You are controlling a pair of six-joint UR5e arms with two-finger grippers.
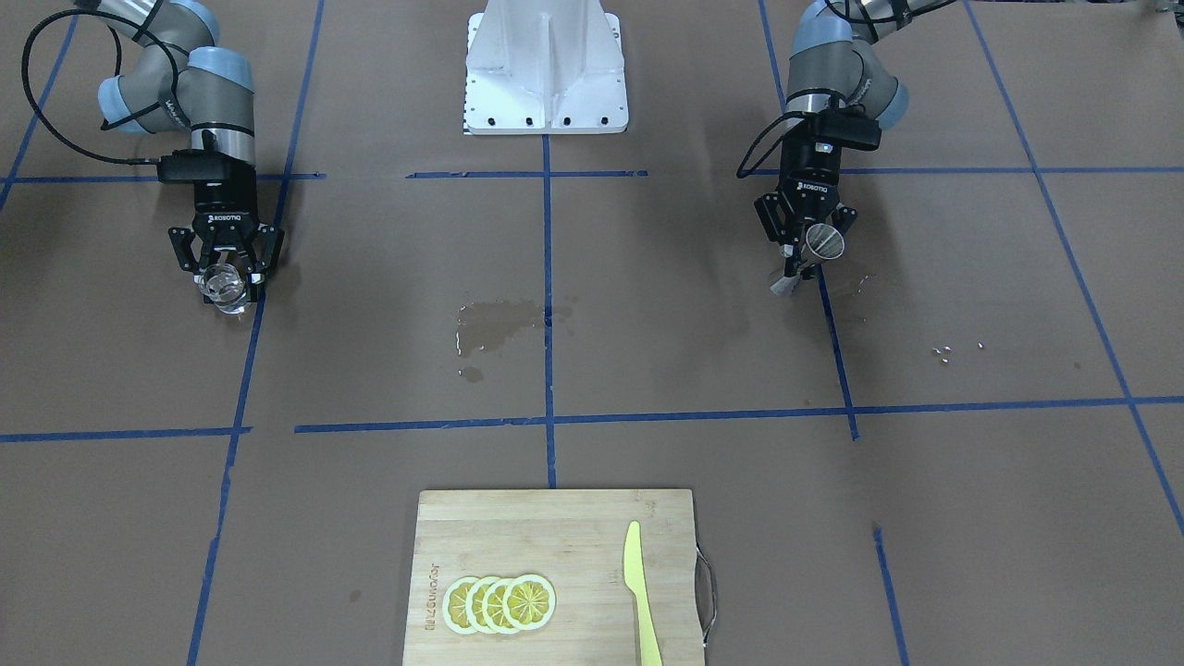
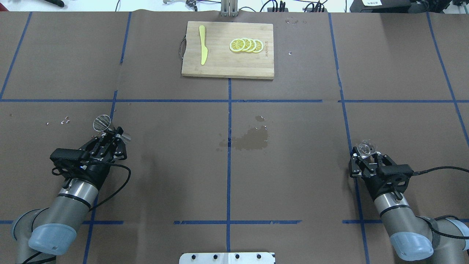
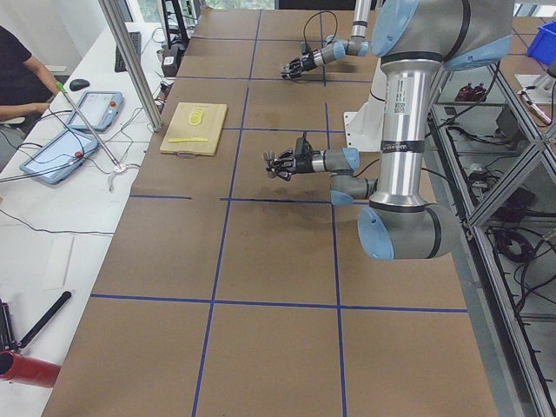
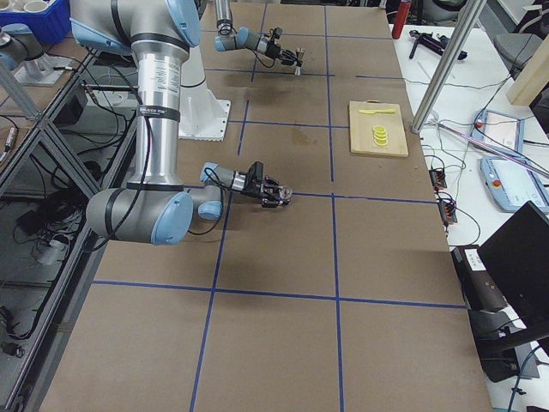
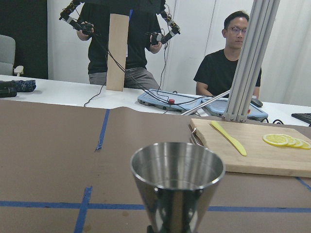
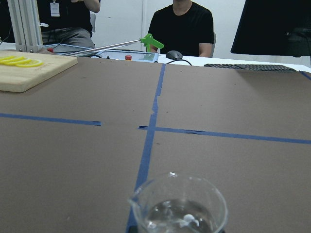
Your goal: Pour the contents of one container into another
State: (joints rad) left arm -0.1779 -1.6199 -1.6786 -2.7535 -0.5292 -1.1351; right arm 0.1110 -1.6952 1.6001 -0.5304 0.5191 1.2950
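One desk (image 2: 165, 165), brown cover, blue tape grid; one dark wet patch (image 2: 251, 141) near its middle. Two arms, well apart, one at each side.

One wooden cutting board (image 2: 220, 68) at the far edge, carrying one yellow knife (image 2: 202, 49) and four overlapping lemon slices (image 2: 246, 45).

One steel jigger (image 2: 102, 123), one clear glass cup (image 2: 367, 148).

Left pincer (image 2: 115, 132): closed most of the way, clamped on the jigger's narrow waist. The jigger stands upright in the left wrist view, its open mouth up.

Right pincer (image 2: 366, 156): part closed around the glass cup, fingers on either side of the wall. The cup sits at the robot's right side of the desk, by a blue tape line.

Hard to make out: the lower half of the jigger and the base of the cup are cut off in the wrist views. Something clear glints in the cup's bottom; how much it holds, I cannot tell.
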